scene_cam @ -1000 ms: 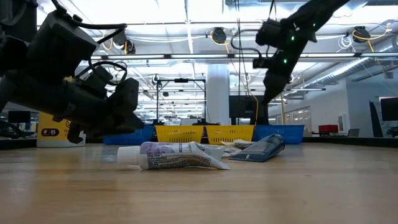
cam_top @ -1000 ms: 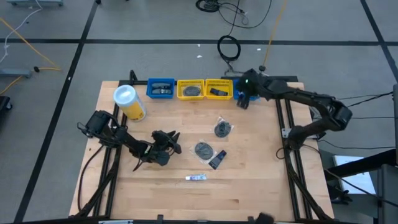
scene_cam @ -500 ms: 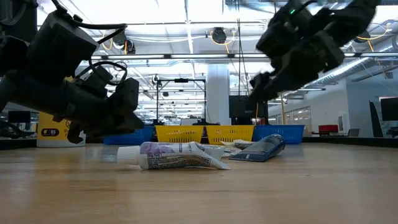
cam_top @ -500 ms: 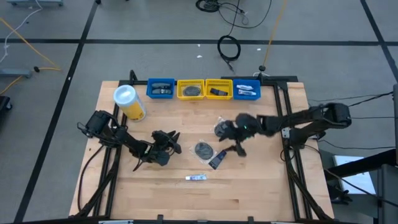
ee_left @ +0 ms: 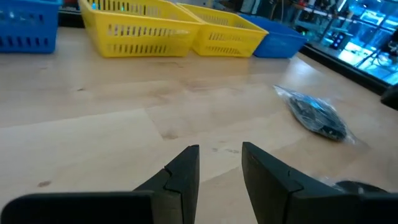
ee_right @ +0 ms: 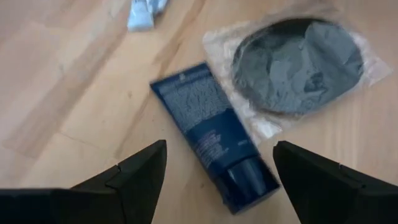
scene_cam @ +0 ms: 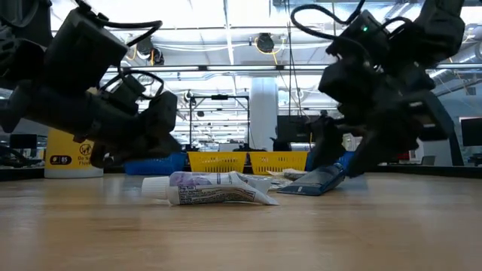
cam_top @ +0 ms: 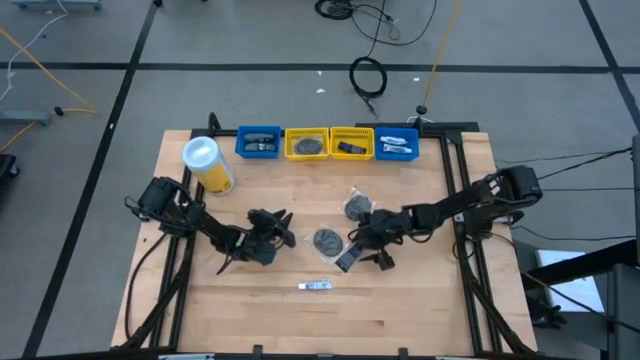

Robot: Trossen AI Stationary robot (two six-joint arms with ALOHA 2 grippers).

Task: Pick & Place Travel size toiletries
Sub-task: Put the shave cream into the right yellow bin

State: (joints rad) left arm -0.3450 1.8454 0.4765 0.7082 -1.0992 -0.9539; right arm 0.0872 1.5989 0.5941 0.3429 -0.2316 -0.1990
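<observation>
The right pincer (cam_top: 366,250) is hanging low over the centre of the tabletop (cam_top: 420,300), its jaws standing wide apart and empty, and in its own wrist view the two dark fingers (ee_right: 134,177) are straddling the dark blue tube (ee_right: 214,143) without touching it. In the high view that tube (cam_top: 348,258) is lying flat just right of centre, slanted, with its cap toward the upper right of the frame. Just beside it, a wrapped grey disc (cam_top: 326,240) is sitting with its clear wrap touching or slightly overlapping the tube's flat end (the wrist view suggests overlap, but it is hard to be sure). A second wrapped disc (cam_top: 358,207) is lying above, and a thin white tube (cam_top: 316,286) is resting apart, toward the lower centre.

The blue tube is looking light and soft-walled, likely slick plastic, so a squeeze across its flattened middle is probably going to hold best; the rounded cap end may slip, and the crimped end is thin. Pinching too hard could push the contents about. The neighbouring wrap is crinkly and could get caught along with it.

The left pincer (cam_top: 270,232) is waiting left of centre, its fingers (ee_left: 183,174) only narrowly parted and holding nothing. The blue and yellow bins (cam_top: 328,132) are lining the upper edge of the tabletop.
</observation>
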